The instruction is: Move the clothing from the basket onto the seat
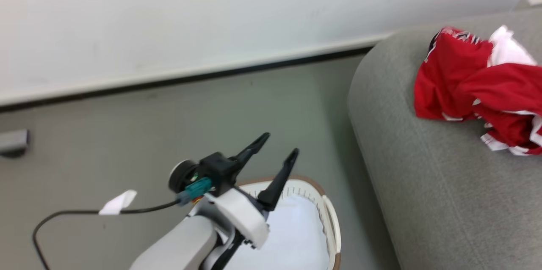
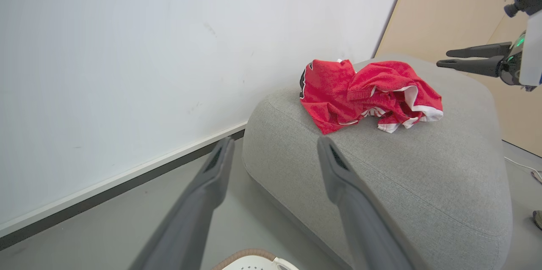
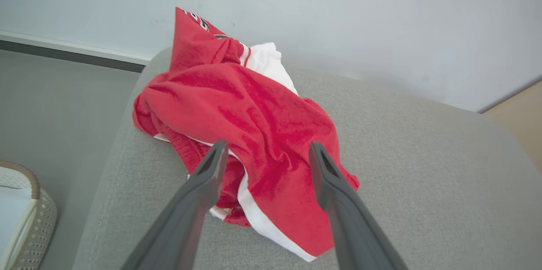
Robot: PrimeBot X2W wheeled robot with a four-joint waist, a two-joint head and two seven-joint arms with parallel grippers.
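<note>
R gripper [image 3: 267, 146]: jaws spread wide, nothing between the pads, hovering above the seat [image 3: 402, 155]. The clothing [image 3: 254, 122] lay on the seat just below and ahead of the tips, untouched. L wrist view showed R gripper off to one side of the heap w/ clear air between.

Heap's long axis (R wrist view): from beneath the tips, away and leftward. Lettered end pointed at the wall [image 3: 338, 16]. Nothing stood between jaws and heap.

Look: bright red, crumpled. White trim on near hem, white panel on far side, black-white lettering at far tip.

L gripper [image 1: 280, 143]: jaws also spread wide, empty, held over the basket [image 1: 328, 210], which was white w/ perforated wall and brown rim, pale lining cloth [image 1: 296, 227] inside. Seat sat ahead-right of L jaws, grey floor [image 1: 211, 105] between. Wall w/ dark skirting [image 1: 169, 81] beyond.
</note>
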